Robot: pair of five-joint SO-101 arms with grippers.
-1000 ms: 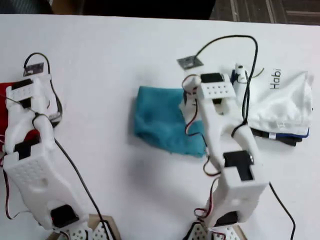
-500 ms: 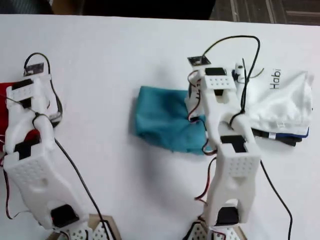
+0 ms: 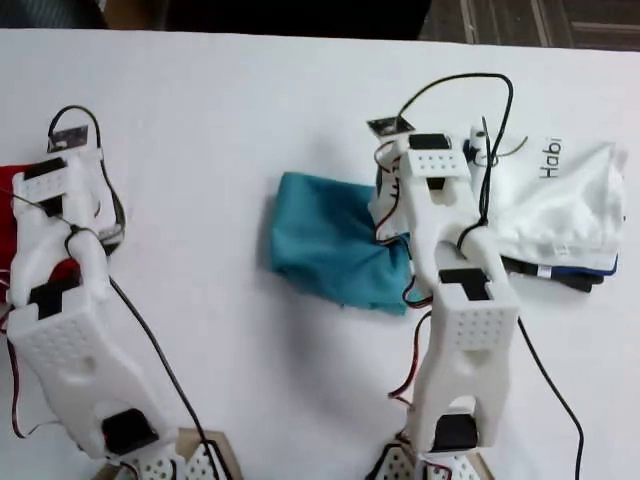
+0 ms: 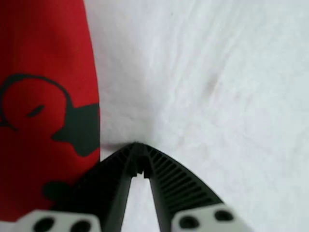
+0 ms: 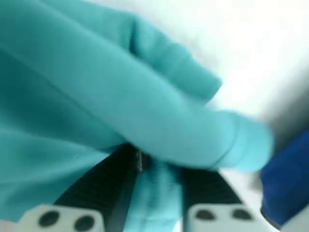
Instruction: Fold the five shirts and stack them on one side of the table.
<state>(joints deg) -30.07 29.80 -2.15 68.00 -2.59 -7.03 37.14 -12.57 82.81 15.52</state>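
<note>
Right gripper (image 5: 140, 162) clamps teal shirt (image 3: 325, 240) at its right edge; the shirt's long axis runs crosswise. Left gripper (image 4: 139, 151) closed, empty, beside red shirt (image 4: 43, 96).

The middle shirt (image 3: 325, 250) is lying at the centre of the table (image 3: 220, 110), well apart from the left shirt (image 3: 12, 185), which is lying at the table's left side. The shirt stack (image 3: 565, 210) is sitting at the right side, its shirts lying one on another, just right of the middle shirt. I am holding my right gripper (image 5: 145, 162) at the middle shirt's right edge, between that shirt and the stack, with its cloth lying between my jaws. I am holding my left gripper (image 4: 140, 166) over bare table, just right of the left shirt.
</note>
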